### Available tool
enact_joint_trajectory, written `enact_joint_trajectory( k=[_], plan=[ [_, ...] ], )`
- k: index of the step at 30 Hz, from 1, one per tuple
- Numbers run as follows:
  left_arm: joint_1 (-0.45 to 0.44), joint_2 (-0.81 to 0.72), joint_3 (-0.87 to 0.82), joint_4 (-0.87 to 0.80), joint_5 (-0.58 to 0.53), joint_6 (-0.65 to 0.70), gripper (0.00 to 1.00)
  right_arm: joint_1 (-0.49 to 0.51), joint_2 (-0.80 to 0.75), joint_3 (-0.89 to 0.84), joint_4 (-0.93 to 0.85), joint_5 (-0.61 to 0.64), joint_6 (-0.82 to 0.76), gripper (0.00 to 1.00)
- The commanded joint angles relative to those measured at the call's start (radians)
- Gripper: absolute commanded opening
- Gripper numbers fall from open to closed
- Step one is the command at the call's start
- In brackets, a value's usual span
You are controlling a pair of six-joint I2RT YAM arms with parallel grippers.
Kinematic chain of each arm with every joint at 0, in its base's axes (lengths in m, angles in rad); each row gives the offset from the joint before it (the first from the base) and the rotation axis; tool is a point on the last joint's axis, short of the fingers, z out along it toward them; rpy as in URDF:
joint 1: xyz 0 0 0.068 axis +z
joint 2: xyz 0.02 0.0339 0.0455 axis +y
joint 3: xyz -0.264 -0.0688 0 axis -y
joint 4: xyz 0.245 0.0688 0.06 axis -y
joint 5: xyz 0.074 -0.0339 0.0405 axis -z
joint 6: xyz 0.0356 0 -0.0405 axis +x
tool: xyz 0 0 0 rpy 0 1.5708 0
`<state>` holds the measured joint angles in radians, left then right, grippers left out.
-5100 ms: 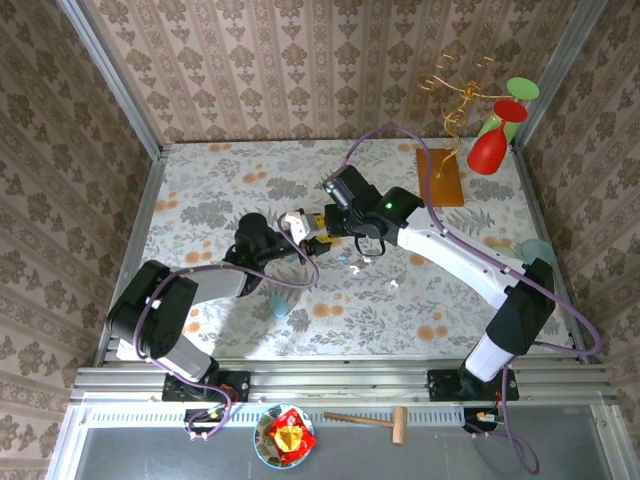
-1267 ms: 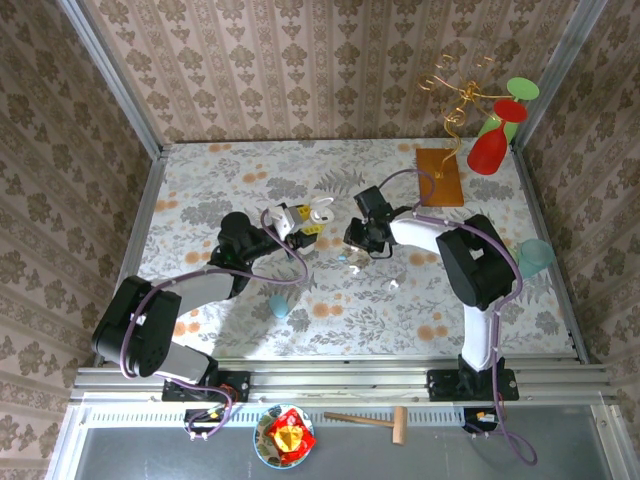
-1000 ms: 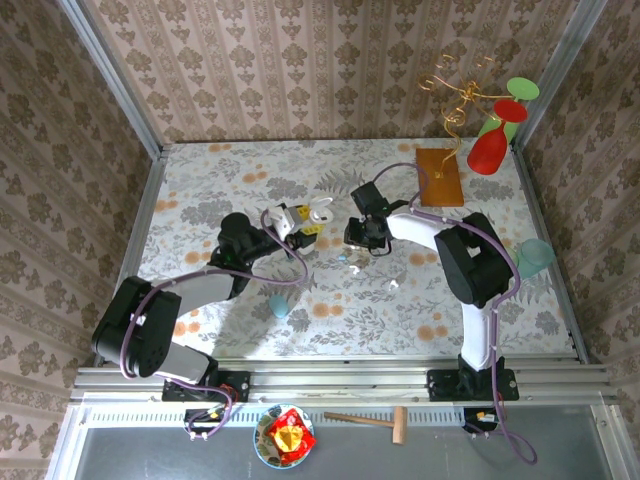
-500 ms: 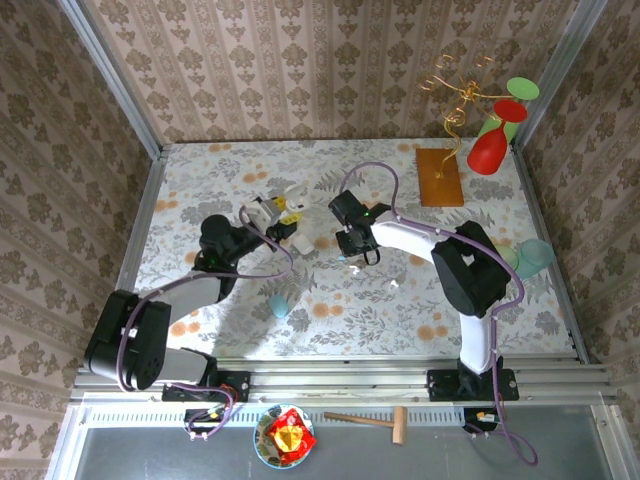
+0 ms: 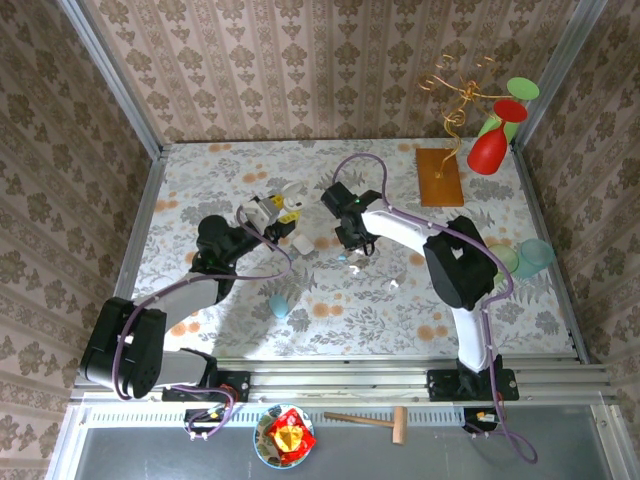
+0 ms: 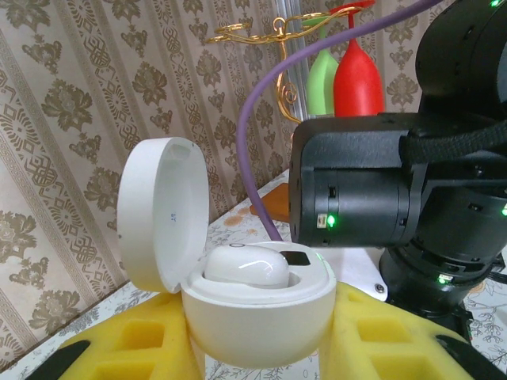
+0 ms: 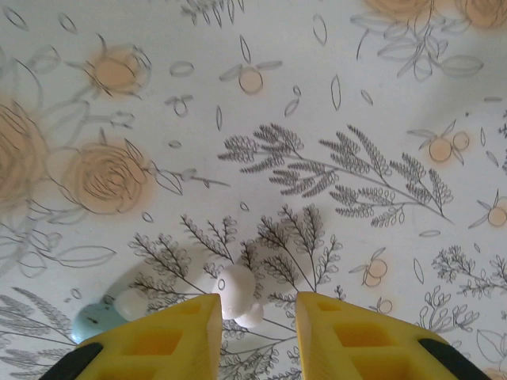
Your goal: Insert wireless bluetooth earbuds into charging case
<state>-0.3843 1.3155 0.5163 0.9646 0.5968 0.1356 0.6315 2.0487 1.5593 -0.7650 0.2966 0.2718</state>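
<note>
On the left of the top view, the left arm reached over the flowered counter. Its jaws were clamped on the white charging case, with the yellow pads pressed against both of its sides. The lid stood swung open on the left in the wrist view. One white earbud sat in the case's well. A pale blue pebble-shaped case lay on the counter nearer the arm bases.

Toward the middle, the right arm bent back over the counter, jaws pointing down. They stood apart, with nothing gripped between their yellow pads. A white earbud on the counter lay at the tips, in line with the gap. A pale blue earbud with a white tip lay to its left in that view.

Farther right, another small white earbud lay alone. At the far right stood an orange mat and a red glass.
</note>
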Motion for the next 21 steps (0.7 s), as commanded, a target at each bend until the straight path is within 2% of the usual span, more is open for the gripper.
enact_joint_trajectory(
  k=[1, 21],
  plan=[
    [0.007, -0.013, -0.009, -0.009, -0.005, 0.022, 0.15, 0.020, 0.038, 0.047, -0.085, 0.045, 0.035, 0.31],
    [0.007, -0.006, -0.015, -0.004, 0.003, 0.016, 0.16, 0.027, 0.127, 0.066, -0.069, 0.054, 0.053, 0.24]
  ],
)
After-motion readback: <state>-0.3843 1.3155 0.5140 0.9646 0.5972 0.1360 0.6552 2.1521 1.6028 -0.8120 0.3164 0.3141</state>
